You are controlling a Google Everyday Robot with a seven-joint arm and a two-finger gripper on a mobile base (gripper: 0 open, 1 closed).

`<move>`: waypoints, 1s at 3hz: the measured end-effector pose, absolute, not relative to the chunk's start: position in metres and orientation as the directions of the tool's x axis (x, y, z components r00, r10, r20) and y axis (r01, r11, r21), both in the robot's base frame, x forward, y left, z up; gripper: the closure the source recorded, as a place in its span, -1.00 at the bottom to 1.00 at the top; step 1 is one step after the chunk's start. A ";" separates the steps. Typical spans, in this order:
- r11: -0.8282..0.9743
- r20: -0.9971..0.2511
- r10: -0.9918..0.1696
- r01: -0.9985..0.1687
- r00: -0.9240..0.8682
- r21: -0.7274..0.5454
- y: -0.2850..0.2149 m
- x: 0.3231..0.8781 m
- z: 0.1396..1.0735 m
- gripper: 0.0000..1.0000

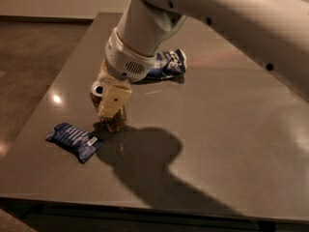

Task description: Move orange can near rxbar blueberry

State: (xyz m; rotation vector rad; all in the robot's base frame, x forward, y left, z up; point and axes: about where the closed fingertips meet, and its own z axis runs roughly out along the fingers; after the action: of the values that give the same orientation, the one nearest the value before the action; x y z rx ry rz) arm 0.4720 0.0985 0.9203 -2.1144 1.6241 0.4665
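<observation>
At the left of the dark grey table (231, 129), near its front edge, the rxbar blueberry (73, 141) lies flat, its dark blue wrapper angled across the surface. Just to its right, apart from it by a narrow strip of bare table, your gripper (108, 108) points down at a slant and is opening around the orange can (116, 123). One cream-coloured finger (114, 100) is pressed flat against the can's near side, covering most of it, so that only the copper lower part shows beneath. The can stands upright, and whether its base rests on the table or hangs just above it cannot be told. Above the gripper, the white wrist housing tilts back toward the right. Behind it, further up the table, lies a bulkier blue packet with white patches (166, 64), partly hidden by the wrist. From there your arm (231, 18) rises and sweeps out through the upper right corner, throwing a broad shadow across the table in front of the can.
</observation>
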 end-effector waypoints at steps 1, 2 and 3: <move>-0.239 -0.497 -0.825 -0.963 0.268 -0.123 0.106 0.474 0.915 0.21; -0.258 -0.493 -0.826 -0.961 0.274 -0.102 0.112 0.473 0.909 -0.45; -0.267 -0.495 -0.824 -0.960 0.275 -0.090 0.115 0.472 0.906 -0.90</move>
State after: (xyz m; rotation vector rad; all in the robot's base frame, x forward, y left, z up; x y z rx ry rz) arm 0.4719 0.1150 0.9059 -2.1800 1.6160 0.5005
